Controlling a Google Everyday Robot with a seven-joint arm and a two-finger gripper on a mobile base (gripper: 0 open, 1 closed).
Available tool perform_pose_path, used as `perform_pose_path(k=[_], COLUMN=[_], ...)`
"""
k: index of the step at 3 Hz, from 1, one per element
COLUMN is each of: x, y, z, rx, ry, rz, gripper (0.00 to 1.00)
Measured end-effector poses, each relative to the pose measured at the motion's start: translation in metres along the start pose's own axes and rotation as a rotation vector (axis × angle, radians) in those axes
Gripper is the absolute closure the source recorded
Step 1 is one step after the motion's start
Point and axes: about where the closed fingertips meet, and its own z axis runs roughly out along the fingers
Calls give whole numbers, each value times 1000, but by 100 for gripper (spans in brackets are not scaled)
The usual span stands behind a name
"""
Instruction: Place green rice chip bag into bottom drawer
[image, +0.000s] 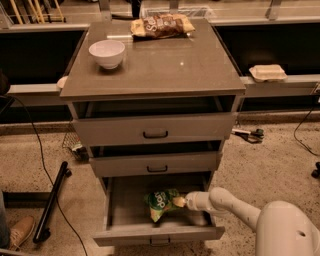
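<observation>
The green rice chip bag (161, 203) lies in the open bottom drawer (127, 210), about in the middle of its grey floor. My gripper (181, 202) reaches into the drawer from the right on a white arm and is at the bag's right edge, touching its yellow corner. The bag looks slightly tilted, resting toward the drawer's front.
The cabinet top holds a white bowl (107, 53) and a brown-and-tan snack bag (161, 25). The two upper drawers (155, 131) stand slightly open. A black bar (52, 200) and cables lie on the floor at left; a shoe (17, 231) shows at bottom left.
</observation>
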Motion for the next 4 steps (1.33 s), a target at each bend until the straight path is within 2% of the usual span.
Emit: perform_pose_path(k=[1, 2, 3, 4], x=[1, -3, -6, -10], y=[-4, 4, 22, 43], z=[0, -20, -66, -102], rx=[-12, -65, -139, -170], ry=[-14, -52, -93, -96], rz=[16, -5, -55, -110], gripper=[12, 0, 0, 0])
